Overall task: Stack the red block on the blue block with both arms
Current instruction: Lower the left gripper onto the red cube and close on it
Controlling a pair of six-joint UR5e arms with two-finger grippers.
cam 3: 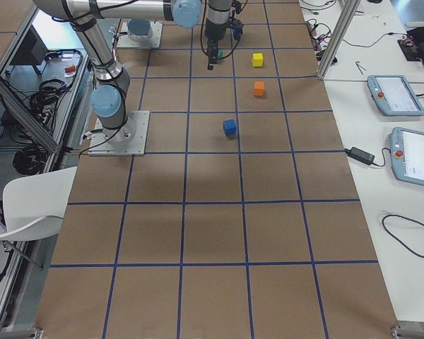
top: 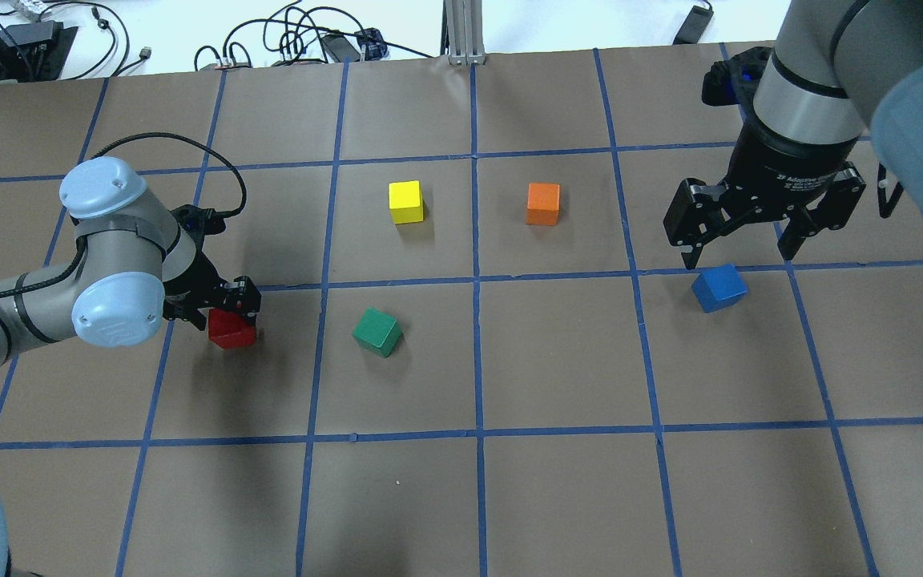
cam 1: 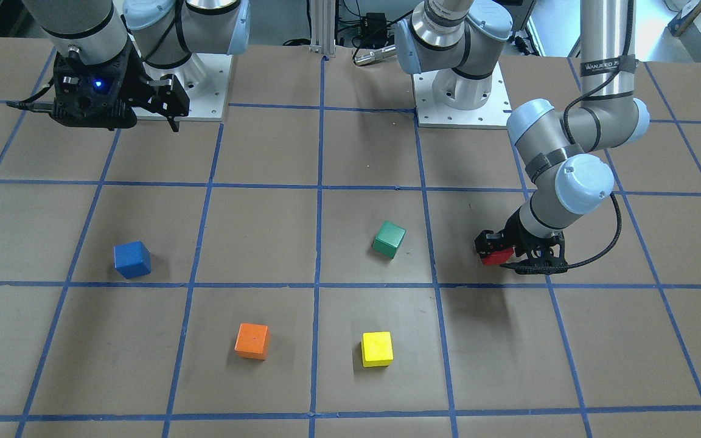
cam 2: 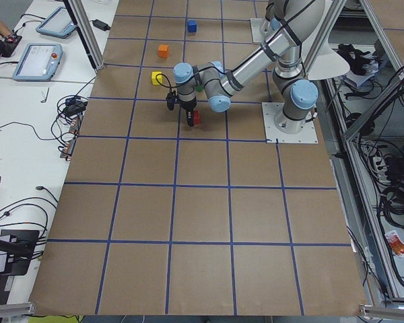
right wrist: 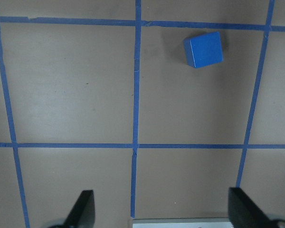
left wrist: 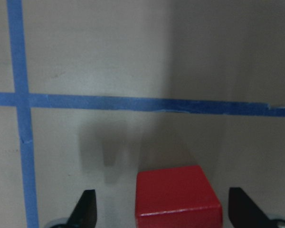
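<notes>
The red block (cam 1: pixel 495 258) sits on the table on my left side. My left gripper (cam 1: pixel 505 254) is down at the table, open, with the red block (left wrist: pixel 178 195) between its fingers (left wrist: pixel 87 209) and gaps on both sides. In the overhead view the red block (top: pixel 231 330) shows just under that gripper (top: pixel 231 311). The blue block (cam 1: pixel 132 259) lies alone on my right side. My right gripper (top: pixel 738 256) is open and empty, held high above the table; the blue block (top: pixel 719 287) shows just below it there, and at the upper right of the right wrist view (right wrist: pixel 204 49).
A green block (cam 1: pixel 389 239) lies near the middle, between the red and blue blocks. An orange block (cam 1: pixel 252 340) and a yellow block (cam 1: pixel 377 348) lie farther from the robot. The brown table carries a blue tape grid (cam 1: pixel 320 182).
</notes>
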